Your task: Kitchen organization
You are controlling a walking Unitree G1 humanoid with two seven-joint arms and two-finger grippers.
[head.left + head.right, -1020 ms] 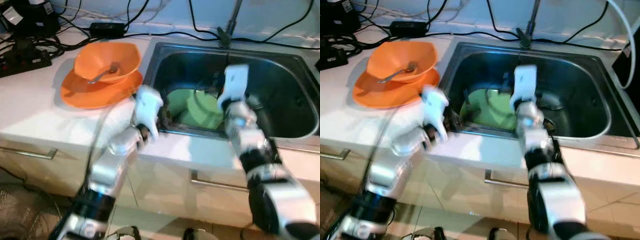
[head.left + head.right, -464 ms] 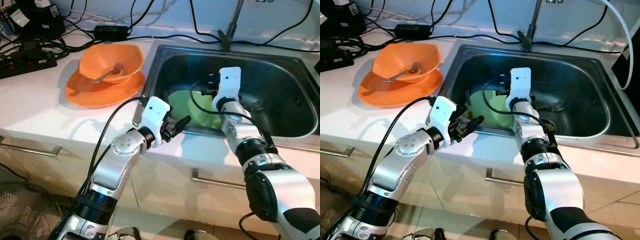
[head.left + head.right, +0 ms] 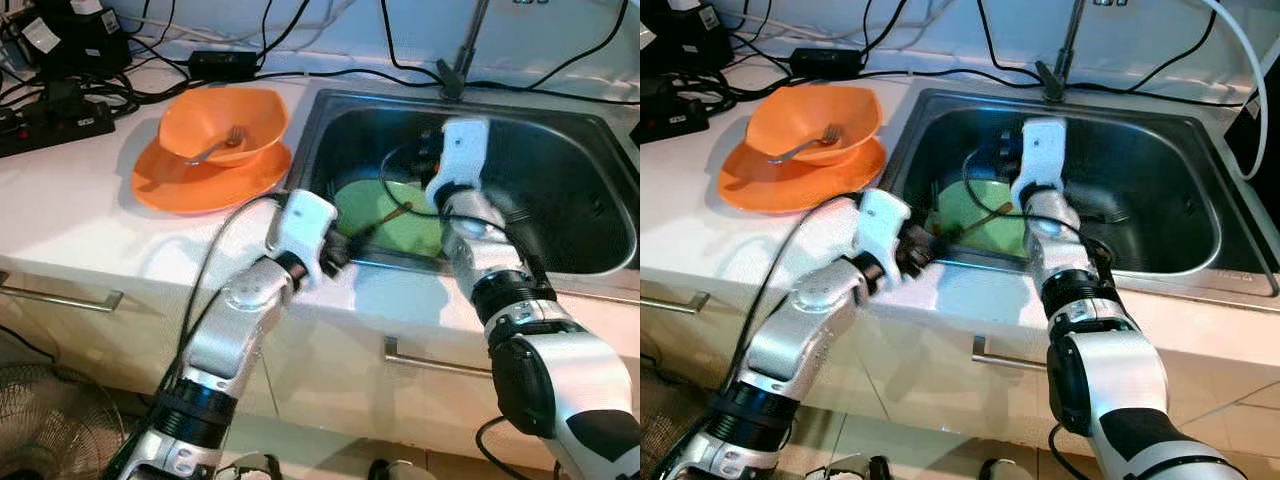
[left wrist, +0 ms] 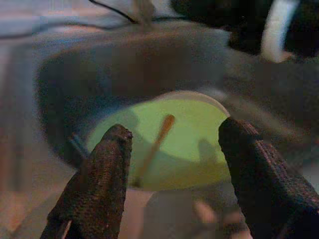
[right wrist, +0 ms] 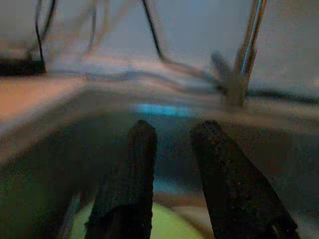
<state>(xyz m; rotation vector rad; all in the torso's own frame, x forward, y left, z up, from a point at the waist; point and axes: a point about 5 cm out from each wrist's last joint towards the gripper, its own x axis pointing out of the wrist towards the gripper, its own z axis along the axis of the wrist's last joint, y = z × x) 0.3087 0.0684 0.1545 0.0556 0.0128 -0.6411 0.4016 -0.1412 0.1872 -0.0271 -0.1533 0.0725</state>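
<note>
A green plate lies at the front left of the steel sink, with a thin brown stick resting across it. My left gripper hovers at the sink's front rim, open, aimed at the plate and the stick; nothing is between its fingers. My right gripper hangs over the middle of the sink above the plate's far edge, pointing toward the faucet. Its fingers stand a little apart and hold nothing.
An orange bowl holding a fork sits on an orange plate on the white counter left of the sink. Cables and a power strip crowd the back left. The faucet rises behind the sink. A fan stands on the floor.
My right gripper has stayed about where it was over the sink. My left gripper has shifted slightly at the sink's rim and is blurred. The brown stick now shows on the green plate.
</note>
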